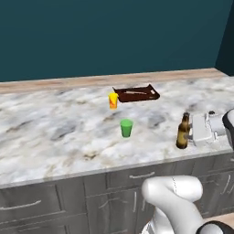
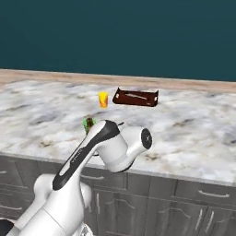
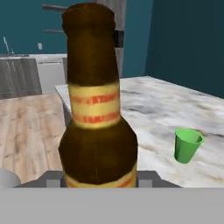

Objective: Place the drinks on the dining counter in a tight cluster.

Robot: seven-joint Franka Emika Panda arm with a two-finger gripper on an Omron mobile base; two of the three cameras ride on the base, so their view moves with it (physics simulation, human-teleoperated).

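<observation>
**Beer bottle in hand, near the counter's front edge**

My gripper (image 1: 191, 132) is closed narrowly on the beer bottle (image 1: 183, 132), gripping its body from the side. The bottle stands upright above the counter (image 1: 55, 128), close to the front edge, to the right of the green cup (image 1: 126, 128); I cannot tell whether its base touches the marble. In the hand view the bottle (image 3: 97, 100) sits square in front of me, with the green cup (image 3: 187, 145) off to one side.

The yellow cup (image 1: 113, 100) and the dark tray (image 1: 136, 93) lie farther back. I judge this the carry-and-place step. To do it well I keep the bottle vertical, move it level and slowly to a bare patch away from the edge, steer wide of the green cup, set the base flat, and only then loosen my hold, leaving room beside it for the other drinks.
</observation>
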